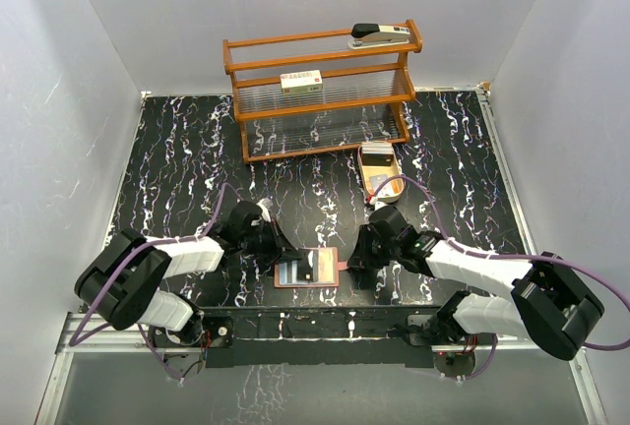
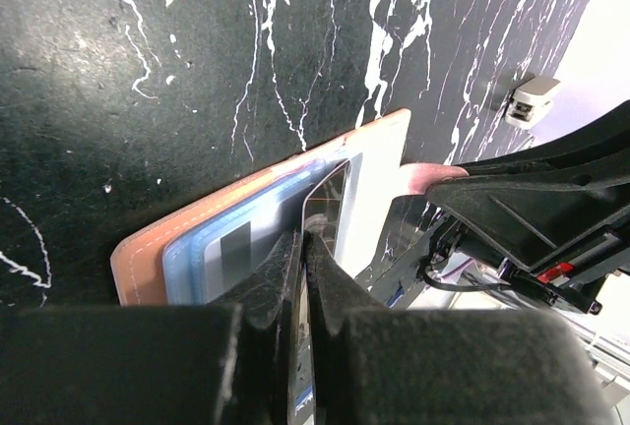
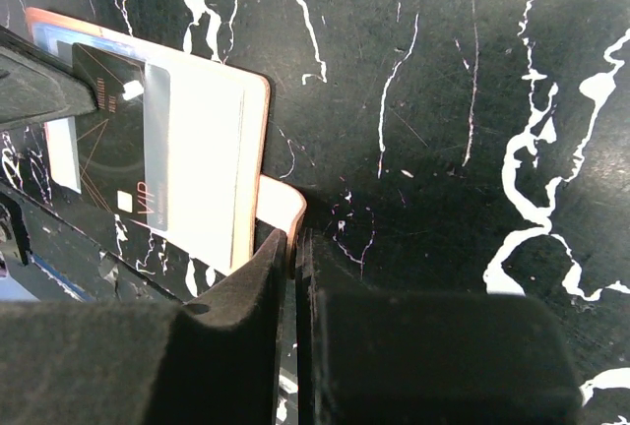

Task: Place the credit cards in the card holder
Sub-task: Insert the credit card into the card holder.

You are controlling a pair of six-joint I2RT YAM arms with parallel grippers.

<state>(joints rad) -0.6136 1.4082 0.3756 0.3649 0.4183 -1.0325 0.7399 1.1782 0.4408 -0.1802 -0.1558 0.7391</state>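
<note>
My left end effector (image 2: 303, 248) is closed on the dark credit card (image 3: 108, 140). The card holder (image 2: 138, 268) lies just right of it, long axis left-right. My right end effector (image 3: 292, 243) pinches the closing tab (image 3: 281, 204).

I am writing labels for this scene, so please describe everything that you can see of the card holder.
The card holder is a small reddish-brown, leather-look wallet. It lies open and flat on the black marbled table, near the front edge. Its right half looks pale inside; its left half holds light blue cards. A rounded tab sticks out on the right, pinched by the shut right gripper. The left gripper holds a dark card over its middle.
</note>
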